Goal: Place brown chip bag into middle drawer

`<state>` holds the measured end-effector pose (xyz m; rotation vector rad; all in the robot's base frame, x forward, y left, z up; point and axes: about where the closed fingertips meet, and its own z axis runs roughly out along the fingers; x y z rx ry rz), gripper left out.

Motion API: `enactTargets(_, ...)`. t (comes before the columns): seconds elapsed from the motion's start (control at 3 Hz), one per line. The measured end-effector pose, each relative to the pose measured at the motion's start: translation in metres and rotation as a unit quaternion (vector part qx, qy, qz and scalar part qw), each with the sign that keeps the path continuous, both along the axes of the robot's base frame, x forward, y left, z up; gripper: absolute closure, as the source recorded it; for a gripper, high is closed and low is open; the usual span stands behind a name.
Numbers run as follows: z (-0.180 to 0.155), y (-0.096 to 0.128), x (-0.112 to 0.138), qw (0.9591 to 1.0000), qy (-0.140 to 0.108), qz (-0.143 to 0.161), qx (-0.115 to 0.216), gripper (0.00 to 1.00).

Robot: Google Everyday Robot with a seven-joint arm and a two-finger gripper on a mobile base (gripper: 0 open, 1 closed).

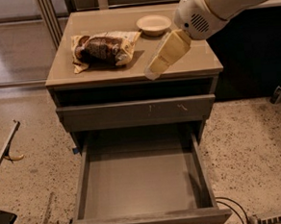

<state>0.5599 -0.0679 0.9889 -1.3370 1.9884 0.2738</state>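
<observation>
The brown chip bag [102, 48] lies flat on the table [190, 64], on the left half of its top, with its long axis running roughly from 9 to 3 o'clock and its cream ends pointing left and right. The hand [154, 70] hangs over the right half of the table, tilted down toward 7 o'clock. It is apart from the bag and carries nothing; whether it is open or closed cannot be told from this view. From the hand's tip the bag sits at about 10 o'clock, so I judge the reach must go left and slightly back, crossing the bag's short width. The small bowl [153, 23] sits at 12 o'clock from the hand. The middle drawer [140, 179] stands pulled out at 6 o'clock, below the scratched drawer front [136, 113].
</observation>
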Motion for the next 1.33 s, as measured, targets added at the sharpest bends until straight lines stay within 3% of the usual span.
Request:
enactTargets(1.0,-0.049,0.094,0.083,0.9961,0.001,0.054,0.070,0.00)
enactTargets(1.33,-0.061,0.114,0.119,0.9955,-0.009,0.034,0.088,0.00)
